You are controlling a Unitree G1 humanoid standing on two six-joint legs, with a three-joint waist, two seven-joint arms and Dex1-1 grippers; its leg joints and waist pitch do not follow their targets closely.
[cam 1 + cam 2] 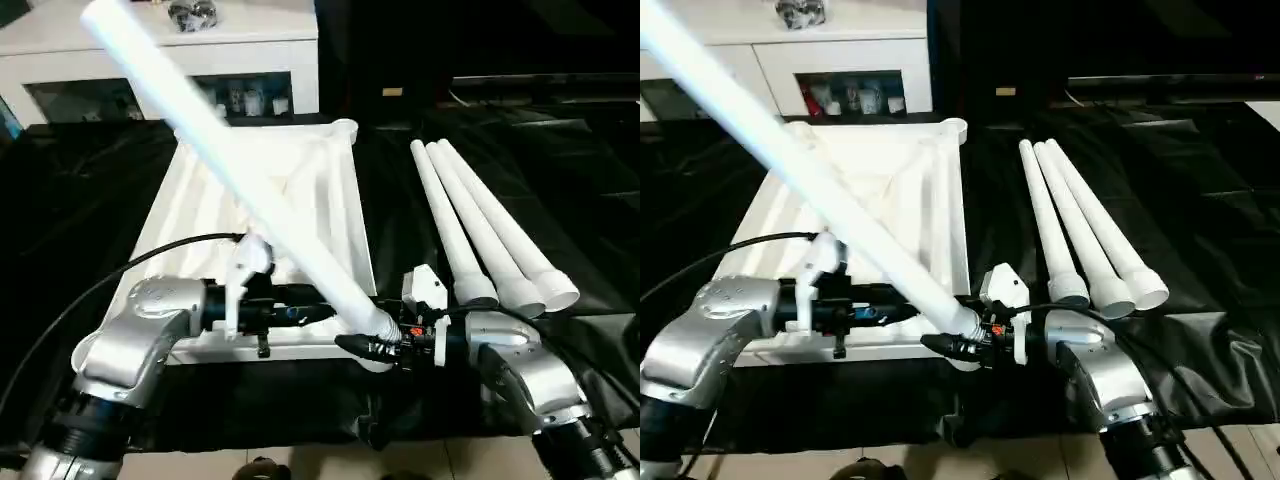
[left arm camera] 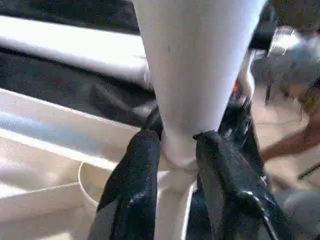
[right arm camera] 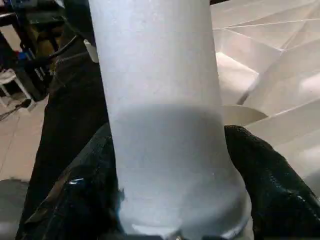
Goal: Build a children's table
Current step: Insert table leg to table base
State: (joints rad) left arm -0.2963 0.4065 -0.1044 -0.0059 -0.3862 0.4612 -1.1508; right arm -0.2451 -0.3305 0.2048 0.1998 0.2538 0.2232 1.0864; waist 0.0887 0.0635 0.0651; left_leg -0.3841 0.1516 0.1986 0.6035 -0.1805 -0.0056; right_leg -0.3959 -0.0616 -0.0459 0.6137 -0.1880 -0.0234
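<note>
While the white plastic tabletop (image 1: 200, 215) lies upside down on a black sheet (image 1: 80, 190), ribbed underside showing, one long white leg (image 1: 250, 190) slants steeply over it. The leg's thick lower end sits at the tabletop's near corner socket (image 2: 92, 175), on the side toward the robot's right arm; whether it is seated in the socket cannot be told. Its narrow upper end points away toward a white cabinet (image 1: 150, 50) standing beyond the tabletop.

Right end effector (image 1: 375, 348): pinching the leg. The right wrist view shows its two black fingers (image 3: 75, 195) pressed against either side of the leg's flared base, just beside the corner socket.

Left end effector (image 1: 325, 310): reaching in across the tabletop's near edge to the same leg, slightly higher up the leg than the right one. The left wrist view shows its black fingers (image 2: 132, 190) on either side of the leg's lower part, set somewhat apart; whether they are actually gripping the leg cannot be told.

Three more legs (image 1: 480, 230) lie side by side on the black sheet, well apart from the tabletop on its right, thick ends toward the robot.

A black cable (image 1: 100, 285) runs from the left arm across the sheet beside the tabletop.
</note>
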